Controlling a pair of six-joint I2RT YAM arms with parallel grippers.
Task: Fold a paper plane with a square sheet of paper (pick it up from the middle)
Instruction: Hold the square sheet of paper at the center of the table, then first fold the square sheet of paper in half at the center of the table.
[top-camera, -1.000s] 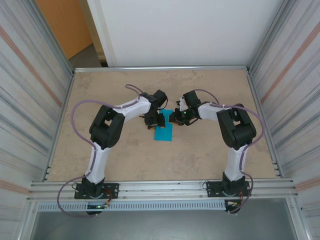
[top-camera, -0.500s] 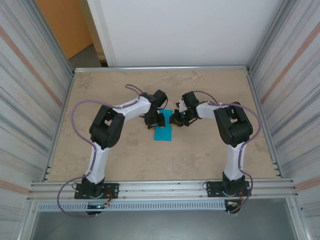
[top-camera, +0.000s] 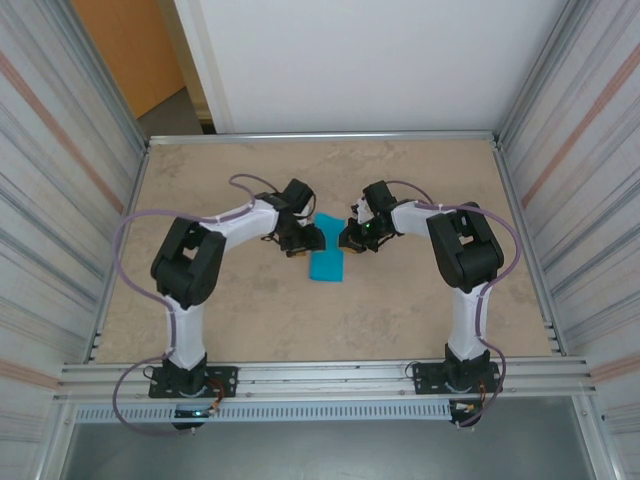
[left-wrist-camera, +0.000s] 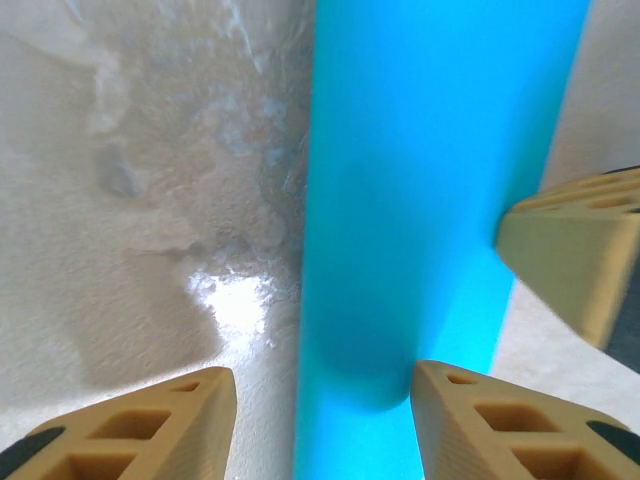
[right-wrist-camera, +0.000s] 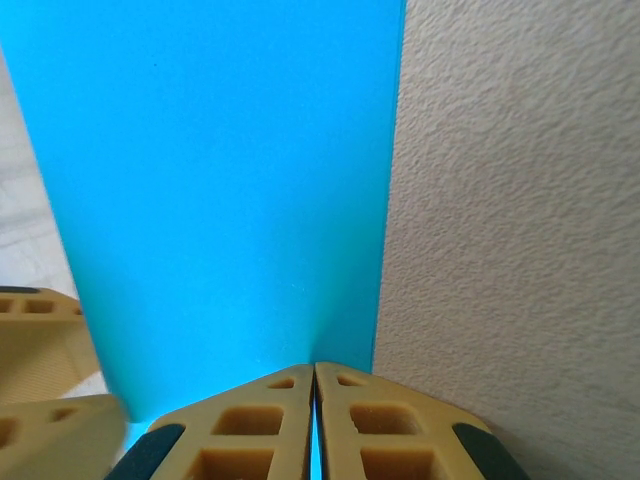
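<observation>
right pincer (right-wrist-camera: 315, 378) clenched on sheet (right-wrist-camera: 220, 200), 2 o'clock | left pincer (left-wrist-camera: 320, 385) released, 10 o'clock | risk: lone pull skews fold (thin paper)

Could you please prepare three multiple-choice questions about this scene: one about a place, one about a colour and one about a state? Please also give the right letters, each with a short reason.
1. Where does the sheet of paper lie?
A) on the table, between the left tool and the right tool
B) in the far left corner
C) on an arm's base

2. What colour is the paper?
A) red
B) white
C) teal-blue

3. How do the right tool's fingers stand?
A) wide apart
B) closed together
C) around a cup

Answers:
1 A: the top view shows it flat between both tools.
2 C: it looks plain teal-blue in both wrist views.
3 B: the right wrist view shows the fingers meeting at their tips.
</observation>
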